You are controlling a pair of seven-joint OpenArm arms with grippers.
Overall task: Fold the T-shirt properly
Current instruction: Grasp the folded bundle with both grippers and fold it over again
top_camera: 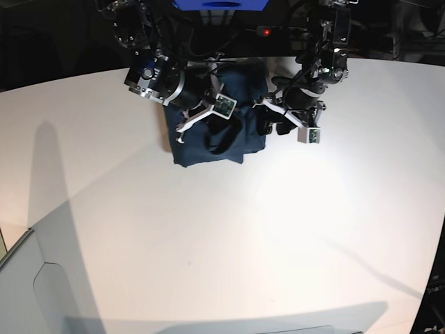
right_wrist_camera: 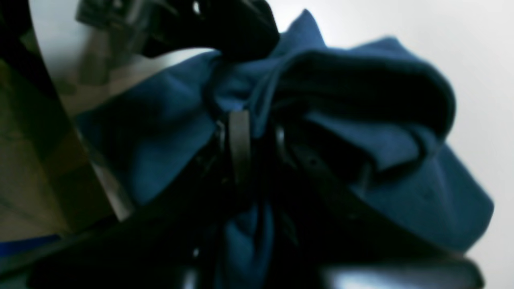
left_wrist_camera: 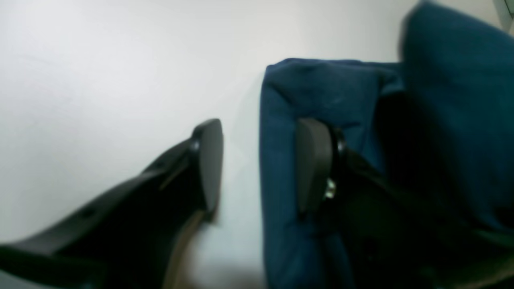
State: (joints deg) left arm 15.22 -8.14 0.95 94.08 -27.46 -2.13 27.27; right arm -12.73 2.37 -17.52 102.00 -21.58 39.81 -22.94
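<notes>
Counter [top_camera: 229, 229]: white, mostly bare, T-shirt [top_camera: 212, 132] sits at its far edge, between the two arms.

T-shirt: already reduced to a compact dark-blue block, so I'd judge the main folds are in. Not finished though. Top layers look rumpled, with a raised hump and a loose flap, and the near edge isn't square. What's left, as I read it: lay down the bunched part, flatten, tidy the edges.

Right hand [right_wrist_camera: 257, 140]: clamped on a bunched wad of the T-shirt [right_wrist_camera: 381, 168]. Cloth wraps both sides of the fingers and humps up beyond them. In the base view this hand [top_camera: 208, 115] sits over the shirt's upper middle, so the lifted fabric hangs from it.

Left hand [left_wrist_camera: 259, 164]: fingers spread, holding nothing. It straddles the T-shirt [left_wrist_camera: 321, 88] side edge, one finger over bare counter [left_wrist_camera: 100, 60], the other over cloth. Whether that finger touches the cloth I can't tell; the view is blurred. In the base view this hand [top_camera: 272, 125] sits just beside the shirt's edge.
</notes>
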